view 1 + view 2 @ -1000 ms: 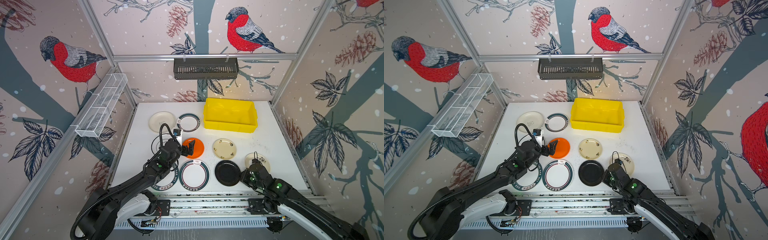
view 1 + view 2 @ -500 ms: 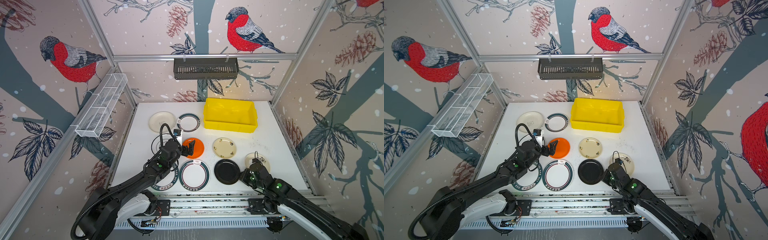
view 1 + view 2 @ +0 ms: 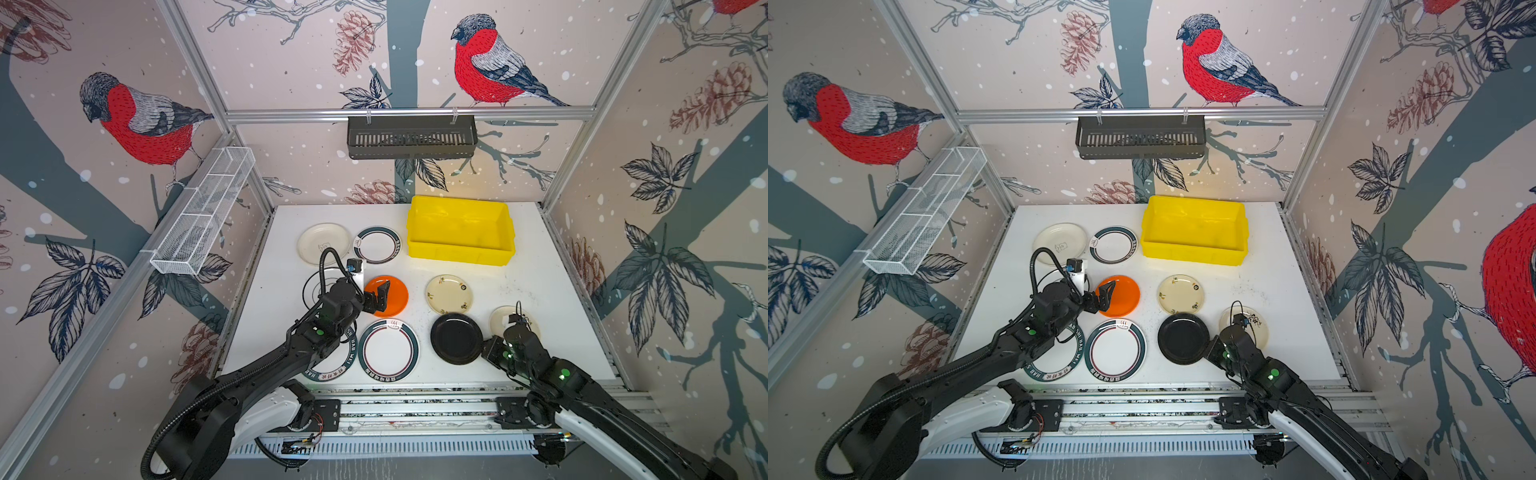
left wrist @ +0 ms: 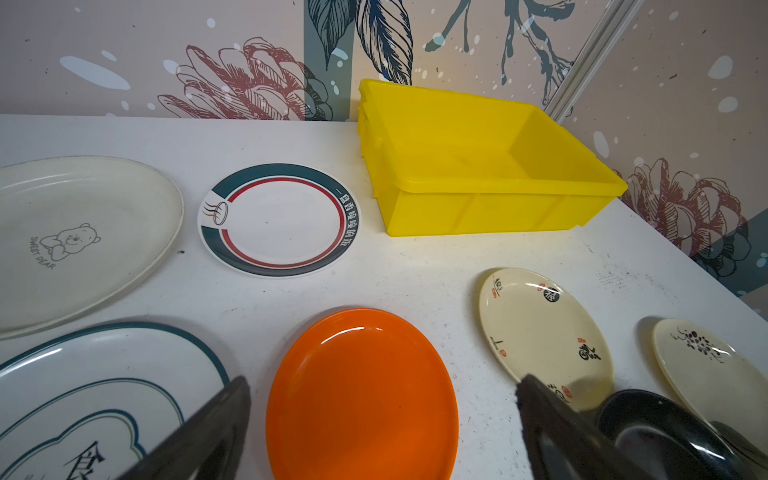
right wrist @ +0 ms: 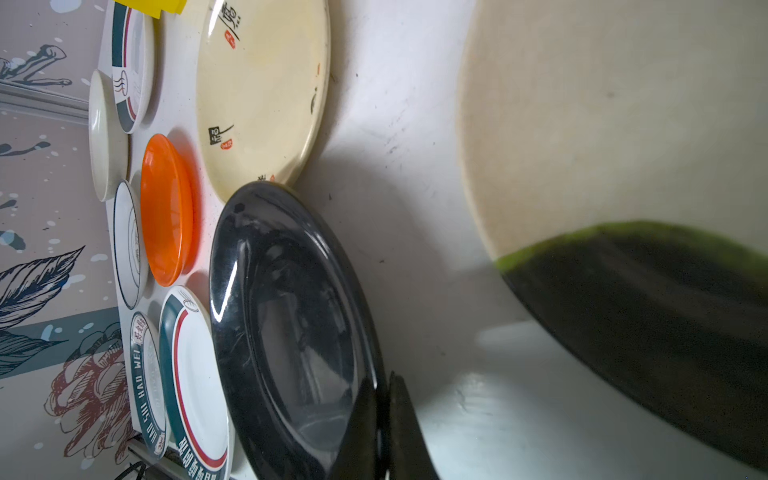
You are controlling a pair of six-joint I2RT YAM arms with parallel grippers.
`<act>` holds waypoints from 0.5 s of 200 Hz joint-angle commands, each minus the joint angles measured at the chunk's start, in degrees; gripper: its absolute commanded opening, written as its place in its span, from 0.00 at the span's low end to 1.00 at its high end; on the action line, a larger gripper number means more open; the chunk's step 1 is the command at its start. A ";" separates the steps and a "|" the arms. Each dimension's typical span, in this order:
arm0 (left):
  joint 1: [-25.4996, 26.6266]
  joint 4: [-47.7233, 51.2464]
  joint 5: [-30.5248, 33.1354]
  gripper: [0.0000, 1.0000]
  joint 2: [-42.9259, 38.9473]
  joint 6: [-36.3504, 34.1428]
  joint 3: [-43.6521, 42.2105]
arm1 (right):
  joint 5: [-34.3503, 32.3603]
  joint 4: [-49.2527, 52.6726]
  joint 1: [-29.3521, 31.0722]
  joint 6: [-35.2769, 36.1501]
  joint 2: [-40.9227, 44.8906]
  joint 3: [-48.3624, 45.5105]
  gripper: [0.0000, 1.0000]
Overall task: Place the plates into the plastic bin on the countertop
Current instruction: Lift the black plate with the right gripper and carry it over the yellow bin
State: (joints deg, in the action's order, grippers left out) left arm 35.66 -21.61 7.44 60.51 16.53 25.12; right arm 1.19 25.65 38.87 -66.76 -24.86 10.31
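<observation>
Countertop (image 3: pixel 540 266) — left arm (image 3: pixel 286 361) hid part of lettered plate (image 3: pixel 329 376); left gripper (image 3: pixel 379 296) wide, empty, over orange plate (image 3: pixel 397 296); right gripper (image 5: pixel 382 399) pinched black plate (image 5: pixel 286 311).

White countertop (image 3: pixel 540 266) bears scattered plates (image 3: pixel 449 294) and a yellow plastic bin (image 3: pixel 457 254).

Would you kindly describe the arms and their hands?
The left arm and right arm are black, with white segments by the base and green dots on the joints. A ribbed black hose follows the left one; thin black cables loop at both wrists. The left hand and right hand are black, with tapered fingers.
</observation>
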 commanded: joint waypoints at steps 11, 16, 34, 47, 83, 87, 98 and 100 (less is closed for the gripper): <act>0.02 -2.69 -0.57 0.99 -0.48 0.34 -0.08 | -2.96 0.08 -0.18 2.50 -0.91 2.80 0.00; 0.02 -2.70 -0.51 0.99 -0.68 0.33 -0.08 | -3.11 -0.37 -0.20 2.68 -0.98 3.29 0.00; -0.02 -2.53 -0.51 0.99 -1.13 0.27 -0.16 | -3.69 -1.63 -0.53 3.34 -1.72 5.33 0.00; 0.02 -2.47 -0.51 0.99 -1.66 0.20 -0.40 | -4.58 -2.05 -1.26 3.97 -2.84 7.19 0.00; 0.02 -3.40 -1.56 0.99 -2.93 0.16 -1.11 | -4.15 -4.44 -5.66 8.46 -8.57 13.67 0.00; 0.02 -3.42 -1.78 0.99 -3.02 0.10 -1.13 | -3.84 -4.59 -6.33 9.07 -9.55 14.55 0.00; 0.02 -3.86 -2.55 0.99 -3.20 -0.26 -1.30 | -2.51 -4.82 -8.63 10.83 -12.76 17.19 0.00; 0.02 -3.96 -2.70 0.99 -3.21 -0.27 -1.37 | -2.23 -4.77 -8.90 11.14 -13.33 17.79 0.00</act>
State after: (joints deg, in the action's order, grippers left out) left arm 35.66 -21.87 6.07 57.80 16.51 24.12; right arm -2.04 24.38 32.80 -60.38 -34.13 23.99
